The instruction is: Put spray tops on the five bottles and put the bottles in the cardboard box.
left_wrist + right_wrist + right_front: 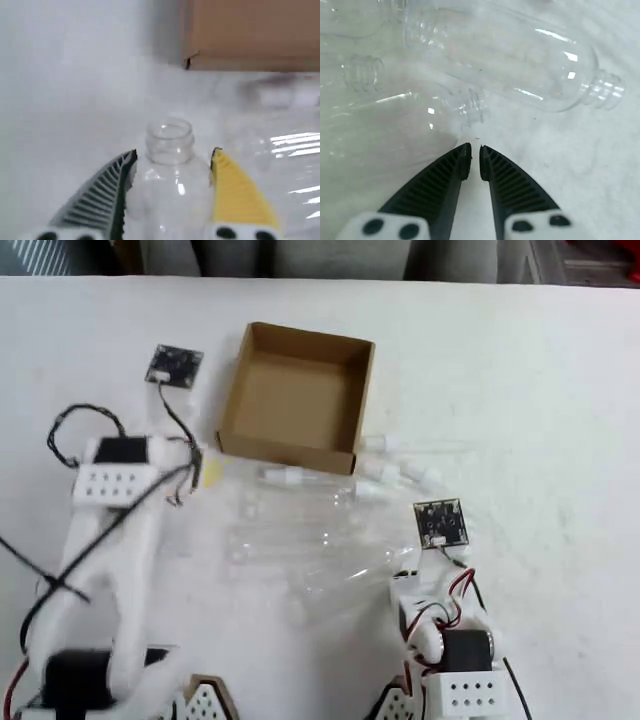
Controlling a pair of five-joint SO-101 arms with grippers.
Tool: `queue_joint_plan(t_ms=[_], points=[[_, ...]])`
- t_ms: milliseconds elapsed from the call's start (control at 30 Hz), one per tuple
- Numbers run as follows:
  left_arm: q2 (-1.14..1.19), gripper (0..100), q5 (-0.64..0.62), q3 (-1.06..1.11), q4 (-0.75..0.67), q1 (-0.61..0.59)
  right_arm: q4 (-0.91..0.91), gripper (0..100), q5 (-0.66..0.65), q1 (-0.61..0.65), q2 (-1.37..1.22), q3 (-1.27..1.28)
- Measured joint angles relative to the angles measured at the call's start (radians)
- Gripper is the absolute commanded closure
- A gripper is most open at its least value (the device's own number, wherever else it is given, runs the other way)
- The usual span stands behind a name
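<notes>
Left gripper (175, 151) spread astride the shoulders of a capless bottle (170, 192), neck pointing straight ahead toward the cardboard box (250, 30). Right gripper (474, 148) pressed nearly together, empty, just short of a second bottle (395, 130).

The right claw (470, 152) hangs over the white surface (580, 175), its two black ribbed fingers (445, 185) almost together with nothing between them. Just past its tips lies a clear bottle (385, 130), open neck uncapped. A larger clear bottle (510, 60) lies beyond it, and a third threaded neck (364, 72) sits alongside.
</notes>
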State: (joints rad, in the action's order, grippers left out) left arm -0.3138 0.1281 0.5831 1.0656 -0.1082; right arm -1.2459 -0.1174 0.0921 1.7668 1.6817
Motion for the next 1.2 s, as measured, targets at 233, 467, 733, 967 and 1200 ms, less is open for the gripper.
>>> queue_joint_plan(t_ms=[233, 467, 733, 967, 1200], points=[[-0.351, 98, -0.173, 0.319, -0.324, 0.144, 0.0, 98.2, 0.0, 0.0, 0.0, 0.0], [-0.686, 98, -0.336, 0.669, -0.706, 0.153, 0.0, 98.1, 0.0, 0.0, 0.0, 0.0], [-1.046, 98, -0.344, 0.91, -0.815, 0.16, 0.0, 98.0, 0.0, 0.0, 0.0, -0.005], [-1.241, 98, -0.344, 1.068, -0.821, 0.16, 0.055, 98.0, 0.0, -0.014, 0.031, -0.02], [-1.32, 98, -0.344, 1.099, -0.753, 0.16, 0.336, 98.1, -0.095, -0.169, 0.031, -0.054]])
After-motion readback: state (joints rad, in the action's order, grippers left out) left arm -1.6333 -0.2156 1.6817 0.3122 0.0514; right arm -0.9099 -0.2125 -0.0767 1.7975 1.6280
